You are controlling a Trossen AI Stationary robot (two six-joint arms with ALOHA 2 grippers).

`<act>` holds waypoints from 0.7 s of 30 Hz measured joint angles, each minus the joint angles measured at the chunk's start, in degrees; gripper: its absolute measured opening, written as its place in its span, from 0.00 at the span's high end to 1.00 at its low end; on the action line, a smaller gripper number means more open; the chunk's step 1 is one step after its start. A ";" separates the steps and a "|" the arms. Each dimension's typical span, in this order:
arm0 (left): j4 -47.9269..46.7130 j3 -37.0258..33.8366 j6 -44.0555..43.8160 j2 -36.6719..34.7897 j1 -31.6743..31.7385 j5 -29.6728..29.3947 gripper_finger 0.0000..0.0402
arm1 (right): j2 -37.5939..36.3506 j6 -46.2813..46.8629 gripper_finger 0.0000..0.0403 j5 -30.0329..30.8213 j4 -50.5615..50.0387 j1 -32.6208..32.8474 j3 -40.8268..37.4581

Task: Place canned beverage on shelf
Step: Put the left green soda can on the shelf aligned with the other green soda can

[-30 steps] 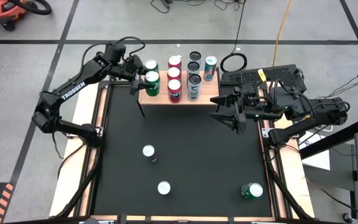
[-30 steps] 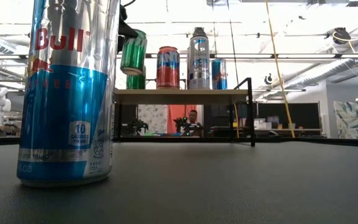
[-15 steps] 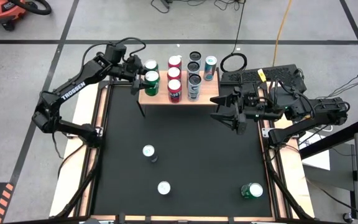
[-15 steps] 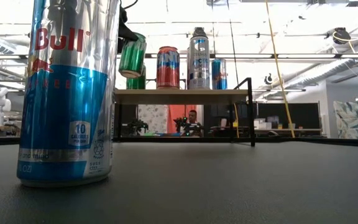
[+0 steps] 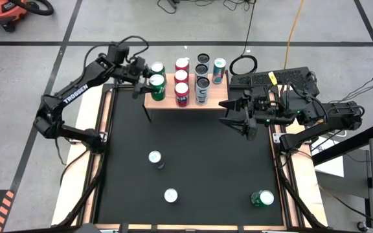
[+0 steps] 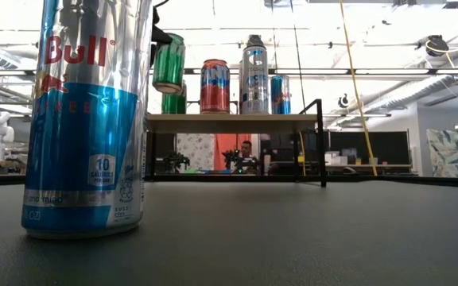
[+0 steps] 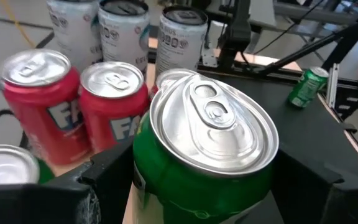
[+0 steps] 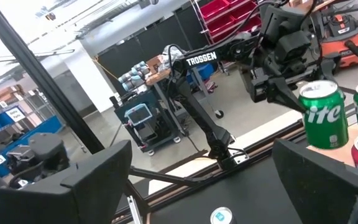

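Note:
The shelf (image 5: 215,95) is a light-wood board on thin black legs at the table's far edge. Several cans stand on it: a green one (image 5: 157,67), red ones (image 5: 181,90), white-and-black ones (image 5: 202,84) and a teal one (image 5: 219,65). My left gripper (image 5: 149,80) is shut on another green can (image 7: 204,162) over the shelf's left end. That can hangs above the board in the low view (image 6: 168,63). My right gripper (image 5: 237,116) waits open, raised off the shelf's right end, with nothing between its fingers (image 8: 92,180). My left gripper pinches the green can's side wall (image 7: 146,182) just under the top rim, one finger (image 7: 114,171) on each side. The fingers come nearly level from the table's far left. The can hangs clear above the shelf board, close to upright, top up.
Three loose cans stand on the black table: two with silver tops (image 5: 154,157) (image 5: 170,195) and a green one (image 5: 262,198) near the front right. One blue-and-silver can (image 6: 86,119) fills the low view's left. The shelf's near left stretch is bare wood.
The held green can has stayed nearly upright, still clear of the shelf board. My left gripper has stayed over the shelf's left end.

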 joint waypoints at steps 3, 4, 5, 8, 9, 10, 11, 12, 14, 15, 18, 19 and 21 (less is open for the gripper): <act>0.04 0.00 0.73 0.00 3.00 4.70 0.25 | 0.00 0.50 0.09 -0.11 0.00 0.00 0.00; -0.29 0.00 0.95 0.00 4.06 6.59 0.25 | 0.00 0.52 0.09 -0.11 0.00 0.00 0.00; -1.00 0.00 1.55 -0.06 4.98 8.13 0.25 | 0.00 0.66 0.09 -0.11 0.00 0.00 0.00; -2.98 0.01 2.72 -0.09 6.86 11.68 0.25 | 0.00 1.39 0.09 -0.06 0.00 0.00 0.00; -3.23 0.02 3.33 -0.09 7.15 12.48 0.25 | 0.00 1.63 0.09 -0.04 0.00 0.00 0.00; -3.42 0.02 3.70 -0.09 7.24 12.99 0.25 | 0.00 1.81 0.09 0.00 0.00 0.00 0.00; -3.74 0.02 4.46 -0.09 7.25 13.26 0.25 | 0.00 1.81 0.09 0.12 0.00 0.00 0.00; -4.04 0.02 5.21 -0.09 7.25 13.32 0.25 | 0.00 1.81 0.09 0.48 0.00 0.00 0.00; -3.35 -0.55 6.10 -0.09 7.12 13.29 0.25 | 0.00 1.56 0.09 1.54 0.00 0.02 0.00; -2.97 -0.98 6.19 -0.09 6.99 13.18 0.25 | 0.00 1.32 0.09 1.73 0.00 0.02 0.00; -2.97 -2.29 7.19 0.05 6.94 11.22 0.25 | 0.00 0.48 0.09 2.97 0.00 0.00 0.00; -2.96 -2.72 7.94 0.07 6.94 10.99 0.25 | 0.00 0.46 0.09 3.00 0.00 -0.02 0.00; -2.83 -3.43 9.20 0.06 6.95 10.93 0.25 | 0.00 0.45 0.09 3.02 0.00 -0.11 0.00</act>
